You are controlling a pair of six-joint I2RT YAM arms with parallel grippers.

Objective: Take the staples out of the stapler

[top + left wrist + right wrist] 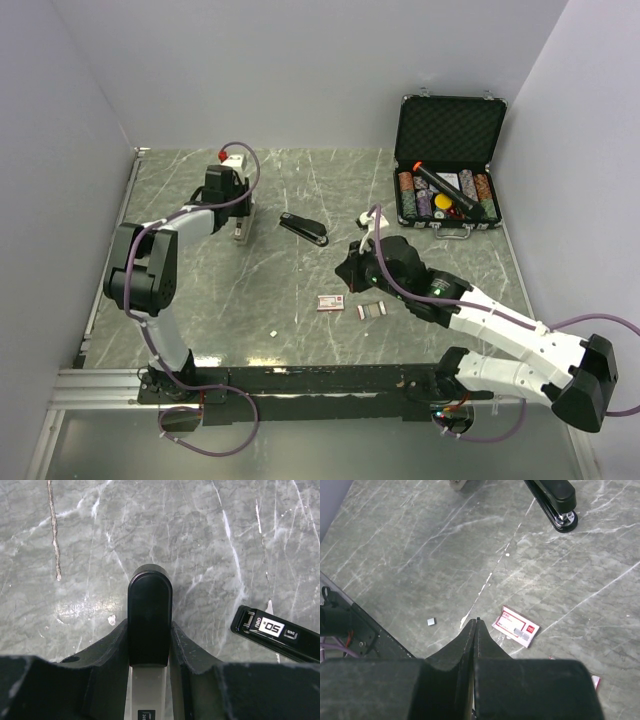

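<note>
Both grippers sit apart from the black stapler [303,229], lying on the table [200,300] between them: left gripper [150,626] pinches a black-capped silvery object [150,605], right gripper [476,622] pressed together.

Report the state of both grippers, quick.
Left gripper: closed on a black round-ended object; what it is cannot be told.
Right gripper: closed, holding nothing.
</note>
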